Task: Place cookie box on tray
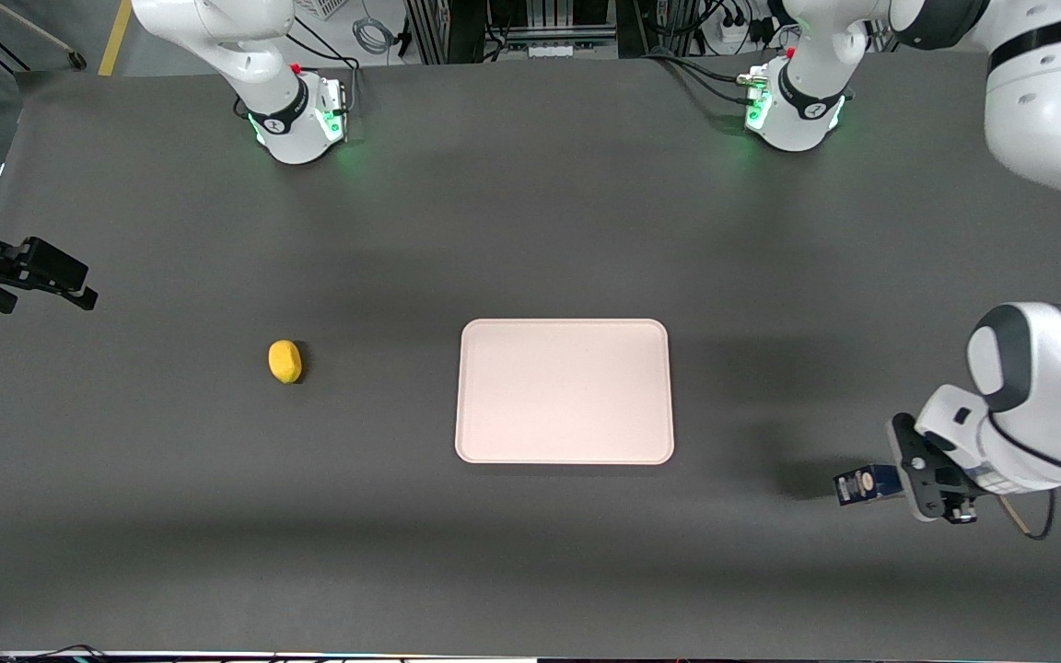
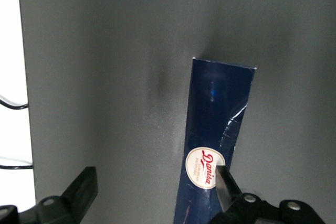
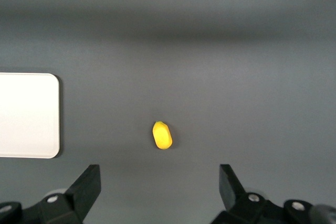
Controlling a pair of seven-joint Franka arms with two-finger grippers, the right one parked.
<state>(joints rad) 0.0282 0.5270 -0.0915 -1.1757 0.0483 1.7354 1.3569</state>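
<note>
The cookie box [image 1: 865, 484] is a slim dark navy carton with a white-red oval logo. It lies flat on the dark table toward the working arm's end, a little nearer the front camera than the tray. The pale pink-white tray [image 1: 564, 391] sits mid-table with nothing on it, and its end shows in the right wrist view [image 3: 29, 114]. My left gripper [image 1: 915, 471] is low over the box's end and open. In the left wrist view the gripper [image 2: 155, 182] has its fingers wide apart. One fingertip [image 2: 227, 184] overlaps the box [image 2: 218, 129] beside its logo; the other stands off over bare table.
A small yellow lemon-like lump [image 1: 285, 361] lies on the table toward the parked arm's end, apart from the tray; it also shows in the right wrist view [image 3: 162, 135]. The two arm bases [image 1: 300, 115] stand at the table's edge farthest from the front camera.
</note>
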